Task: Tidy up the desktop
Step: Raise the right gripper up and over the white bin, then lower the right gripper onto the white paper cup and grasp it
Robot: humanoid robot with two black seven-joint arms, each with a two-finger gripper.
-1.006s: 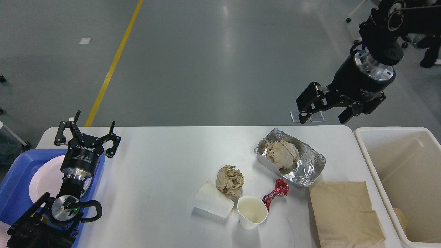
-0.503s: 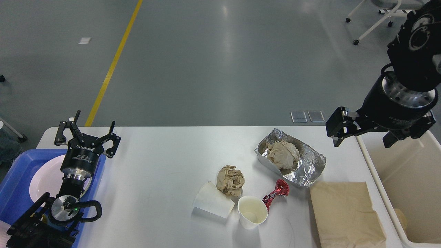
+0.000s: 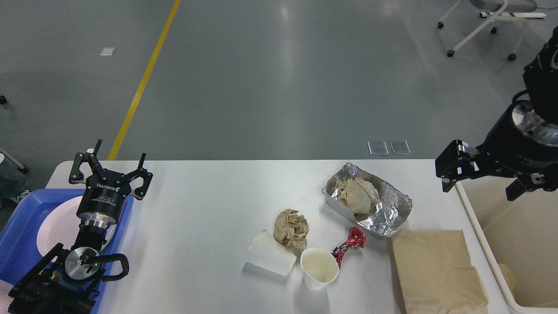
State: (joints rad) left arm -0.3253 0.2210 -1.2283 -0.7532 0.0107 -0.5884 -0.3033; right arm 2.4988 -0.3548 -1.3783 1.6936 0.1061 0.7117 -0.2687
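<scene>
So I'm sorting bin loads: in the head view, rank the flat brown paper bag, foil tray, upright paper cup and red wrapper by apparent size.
Largest to smallest:
1. flat brown paper bag
2. foil tray
3. upright paper cup
4. red wrapper

counted, roughly: 2 paper cups (image 3: 319, 268) (image 3: 270, 258) | 2 crumpled paper wads (image 3: 291, 228) (image 3: 358, 196) | 1 foil tray (image 3: 388, 213) | 1 red wrapper (image 3: 348, 245) | 1 brown bag (image 3: 436, 270) | 1 blue tray (image 3: 17, 235) | 1 white plate (image 3: 54, 226) | 1 cream bin (image 3: 518, 244)

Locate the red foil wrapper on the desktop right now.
In the head view, the red foil wrapper lies right of centre on the desktop, touching the upright paper cup and just in front of the foil tray.
</scene>
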